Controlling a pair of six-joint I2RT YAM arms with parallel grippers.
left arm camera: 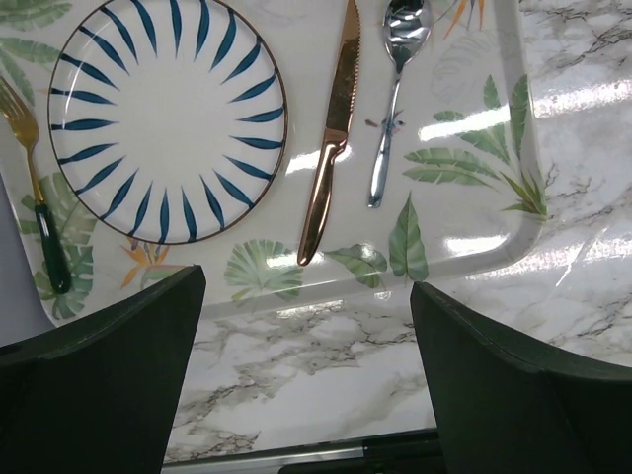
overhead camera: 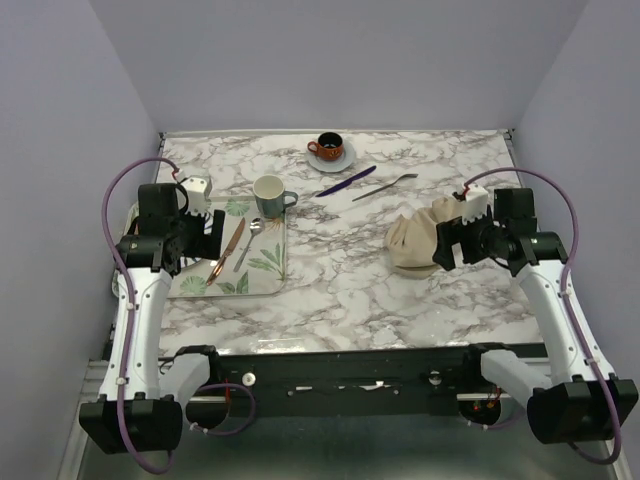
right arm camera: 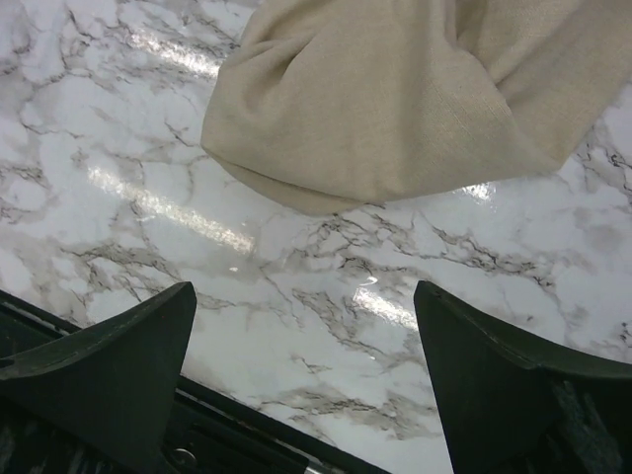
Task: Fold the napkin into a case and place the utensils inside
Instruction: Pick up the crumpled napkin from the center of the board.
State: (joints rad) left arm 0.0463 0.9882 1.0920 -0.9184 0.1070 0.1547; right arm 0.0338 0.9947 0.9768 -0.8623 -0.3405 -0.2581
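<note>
Jaws of the right claw (right arm camera: 306,331) stood wide apart and clamped nothing, hovering over bare marble table (right arm camera: 128,158). The napkin (right arm camera: 415,99), a beige cloth bunched in a loose heap, lay just beyond the fingertips and not between them. In the top view the right claw (overhead camera: 447,245) overlapped the right side of the napkin (overhead camera: 412,240), so that part of the cloth was hidden, and contact there could not be determined. The wrist view cut off the upper portion of the cloth.

The purple knife (overhead camera: 345,181) and the silver fork (overhead camera: 385,186) lay on the table beyond the napkin, toward the far edge, side by side but apart, both slanted the same way. Both were well apart from either claw.

Jaws of the left claw (left arm camera: 306,321) were likewise spread wide with nothing held, above the near rim of the leaf-printed tray (left arm camera: 509,212). On the tray lay a blue-striped plate (left arm camera: 168,118), a copper knife (left arm camera: 331,148) and a small spoon (left arm camera: 390,109), the last two side by side. A gold fork with a dark green handle (left arm camera: 38,207) lay at the left border, partly cut off. In the top view the left arm hid the plate.

A mug (overhead camera: 270,195) stood at the tray's far corner. A dark cup on a saucer (overhead camera: 329,149) stood near the far edge.
</note>
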